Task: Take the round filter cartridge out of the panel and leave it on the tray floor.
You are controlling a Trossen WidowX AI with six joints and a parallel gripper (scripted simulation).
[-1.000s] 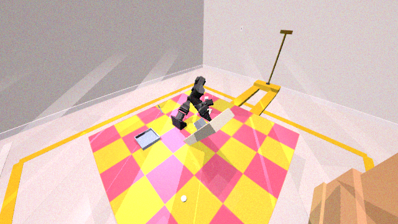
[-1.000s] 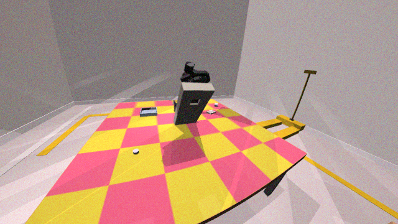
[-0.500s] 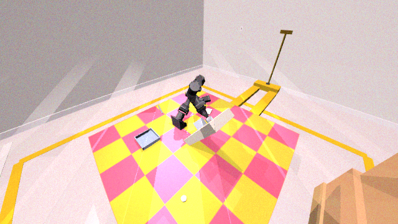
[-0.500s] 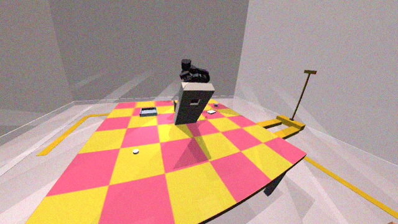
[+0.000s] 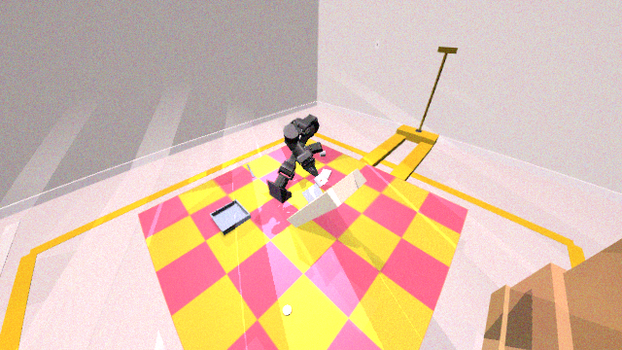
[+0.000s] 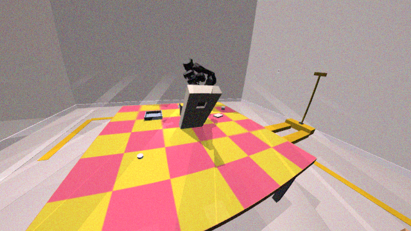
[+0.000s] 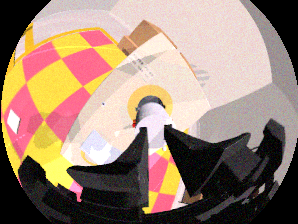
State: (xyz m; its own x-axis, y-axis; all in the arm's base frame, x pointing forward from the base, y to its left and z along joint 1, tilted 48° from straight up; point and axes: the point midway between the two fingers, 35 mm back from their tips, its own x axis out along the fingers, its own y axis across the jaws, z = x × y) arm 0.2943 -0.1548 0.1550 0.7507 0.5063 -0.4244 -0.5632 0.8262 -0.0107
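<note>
The beige service panel stands tilted on the checkered table, with a yellow ring around its round opening in the wrist view. The pale round cartridge sticks out from that opening toward my gripper. My gripper is shut on its near end. The slots are hidden by the fingers, and I cannot tell whether the far end is still inside the opening. The shallow tray with dark walls and a pale floor stands apart from the panel, to its left in the top and exterior views.
A flat white piece lies near the panel. A small pale block lies farther back. A small white disc lies on the table, far from the arm.
</note>
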